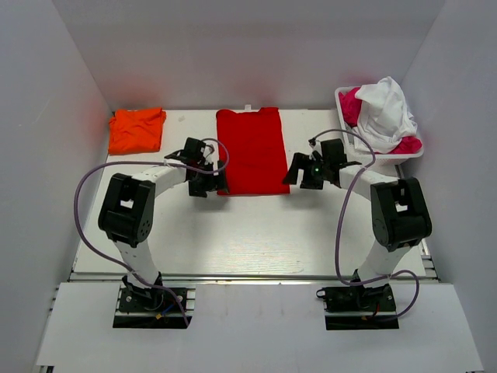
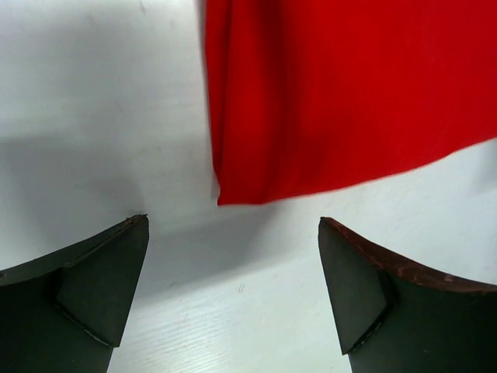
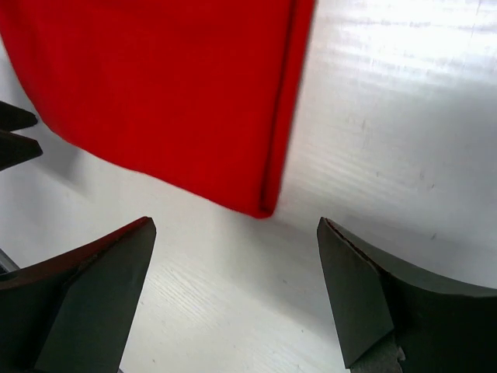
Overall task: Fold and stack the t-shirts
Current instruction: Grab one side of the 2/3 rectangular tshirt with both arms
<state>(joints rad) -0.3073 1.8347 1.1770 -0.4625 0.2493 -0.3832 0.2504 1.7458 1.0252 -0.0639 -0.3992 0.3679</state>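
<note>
In the middle of the table, the red shirt (image 1: 248,150) lies flat, folded into a tall, tidy rectangle with the sleeves tucked away. It looks pretty smooth, and both long edges are doubled over, which shows clearly in the wrist views. The orange shirt (image 1: 137,130) sits well off to the red one's left. It's folded into a smaller, slightly rumpled square, so the two aren't stacked. Off to the red shirt's right and a bit further back is a white basket (image 1: 388,158). A white cloth (image 1: 386,113) is heaped on top in it, with pink cloth (image 1: 352,105) poking out from underneath. The left gripper (image 2: 231,224) is just off the red shirt's near left corner, fingers spread and holding nothing. The right gripper (image 3: 234,224) is the same at the near right corner, spread wide and holding nothing.
</note>
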